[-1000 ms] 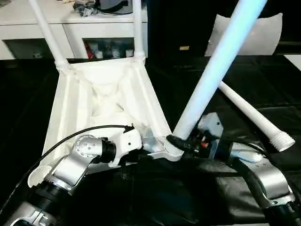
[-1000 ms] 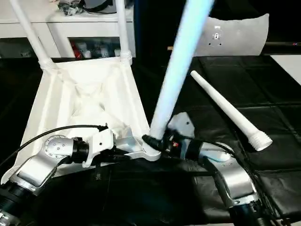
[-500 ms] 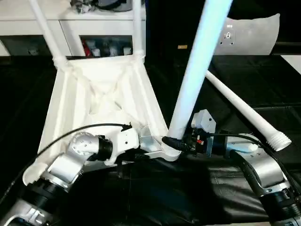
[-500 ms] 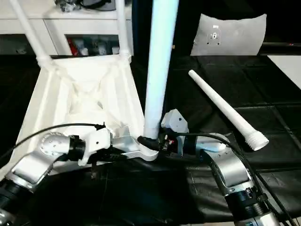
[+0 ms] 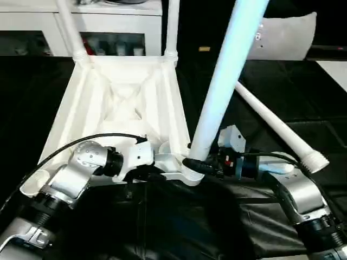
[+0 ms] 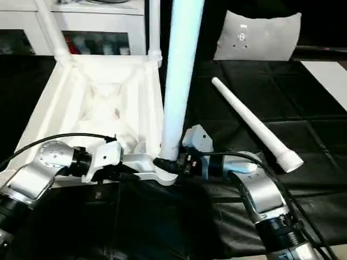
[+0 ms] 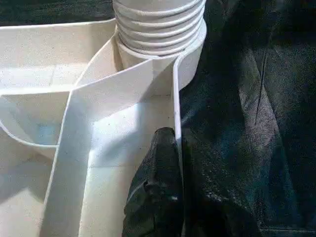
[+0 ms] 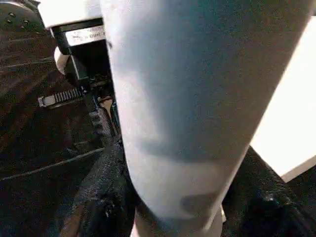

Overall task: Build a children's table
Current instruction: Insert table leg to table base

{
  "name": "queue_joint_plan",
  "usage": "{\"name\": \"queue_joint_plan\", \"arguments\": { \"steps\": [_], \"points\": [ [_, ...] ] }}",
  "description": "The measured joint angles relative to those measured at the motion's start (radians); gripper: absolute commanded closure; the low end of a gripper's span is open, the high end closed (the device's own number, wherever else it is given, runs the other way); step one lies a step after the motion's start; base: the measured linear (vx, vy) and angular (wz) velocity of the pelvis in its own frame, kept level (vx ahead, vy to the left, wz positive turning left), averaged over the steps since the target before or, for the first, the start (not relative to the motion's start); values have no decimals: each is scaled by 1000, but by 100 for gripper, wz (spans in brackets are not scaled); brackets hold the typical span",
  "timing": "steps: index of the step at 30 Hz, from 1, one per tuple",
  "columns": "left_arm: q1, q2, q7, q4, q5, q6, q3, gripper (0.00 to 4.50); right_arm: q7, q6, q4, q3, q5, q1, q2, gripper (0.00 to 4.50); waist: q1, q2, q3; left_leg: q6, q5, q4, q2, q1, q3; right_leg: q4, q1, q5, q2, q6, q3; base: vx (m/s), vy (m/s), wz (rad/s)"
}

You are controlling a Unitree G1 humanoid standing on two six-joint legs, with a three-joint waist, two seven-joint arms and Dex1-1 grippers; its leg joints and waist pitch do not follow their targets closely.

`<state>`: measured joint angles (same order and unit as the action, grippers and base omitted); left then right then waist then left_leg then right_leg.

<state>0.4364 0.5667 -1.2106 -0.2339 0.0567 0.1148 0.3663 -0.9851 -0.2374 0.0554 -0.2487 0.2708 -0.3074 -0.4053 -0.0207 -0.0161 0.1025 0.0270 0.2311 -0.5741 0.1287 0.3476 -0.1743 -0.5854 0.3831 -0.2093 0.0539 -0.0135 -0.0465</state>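
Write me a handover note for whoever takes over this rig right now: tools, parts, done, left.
Left tool: shut on the rim of the tabletop beside the near right socket, steadying it.
Right tool: clamped around the base of the third leg, which stands tilted in that socket with threads showing.
Tabletop lies underside up on the black mat.
Done: two far legs standing in their sockets.
Left: seat the third leg, then fit the loose leg lying on the mat to the right into the near left socket.
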Motion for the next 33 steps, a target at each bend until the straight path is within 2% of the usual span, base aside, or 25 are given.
{"name": "queue_joint_plan", "arguments": {
  "steps": [4, 5, 6, 8, 11, 17, 21, 25, 32, 33],
  "points": [
    [-165, 20, 128, 223, 0, 132, -86, 450, 79, 0, 7, -13, -10, -4, 70, 260, -29, -3, 2, 1, -1, 2, 0, 0, 0, 0, 6, 0, 0, 0, 0, 0, 0, 0],
    [-181, 19, 146, 252, 0, 159, -94, 450, 90, 0, 8, -15, -11, -5, 75, 260, -33, -5, 4, 1, -1, 2, 0, 0, 0, 0, 8, 0, 0, 0, 0, 0, 0, 0],
    [-229, 14, 190, 325, -3, 209, -114, 450, 108, 0, 7, -17, -12, -9, 84, 260, -42, -8, 4, 1, 0, 3, 0, 3, 0, 2, 11, 0, 0, 0, 0, 0, 0, 0],
    [-304, -5, 258, 436, -9, 292, -134, 450, 131, 0, 8, -19, -16, -13, 100, 260, -54, -7, 5, 1, 0, 3, 0, 4, 0, 6, 16, 0, 0, 0, 0, 8, 26, -23],
    [-360, -55, 356, 545, -19, 401, -143, 450, 169, -4, 12, -12, -30, -29, 118, 260, -58, -9, 7, 3, 1, 3, 0, 4, 0, 10, 18, 1, 0, -2, 1, 5, 11, -9],
    [-353, -176, 500, 600, -75, 538, -118, 450, 242, -19, 73, 9, -47, -84, 147, 260, -48, -9, 12, 3, 1, 6, 0, 2, -1, 9, 18, 2, 0, -3, 1, 0, 0, 0],
    [-305, -232, 566, 599, -105, 612, -76, 450, 262, -20, 103, 36, -51, -103, 147, 260, -31, -11, 13, 3, 1, 7, 0, 2, -1, 9, 18, 3, 0, -5, 0, 0, 0, 0],
    [-283, -238, 572, 599, -131, 632, -55, 450, 262, -23, 115, 44, -50, -112, 147, 260, -26, -18, 14, 3, 1, 6, 0, 2, -1, 9, 17, 4, 0, -7, 0, 0, 0, 0],
    [-267, -228, 581, 600, -140, 666, -46, 450, 266, -22, 152, 50, -49, -127, 166, 260, -28, -23, 12, 3, 1, 6, 0, 0, -2, 9, 17, 6, 0, -10, 0, 0, 0, 0],
    [-265, -228, 584, 600, -142, 668, -44, 450, 265, -22, 158, 53, -49, -128, 170, 225, -28, -24, 13, 3, 1, 6, 0, 0, -2, 9, 17, 6, 0, -10, 0, 0, 0, 0]
  ]
}}
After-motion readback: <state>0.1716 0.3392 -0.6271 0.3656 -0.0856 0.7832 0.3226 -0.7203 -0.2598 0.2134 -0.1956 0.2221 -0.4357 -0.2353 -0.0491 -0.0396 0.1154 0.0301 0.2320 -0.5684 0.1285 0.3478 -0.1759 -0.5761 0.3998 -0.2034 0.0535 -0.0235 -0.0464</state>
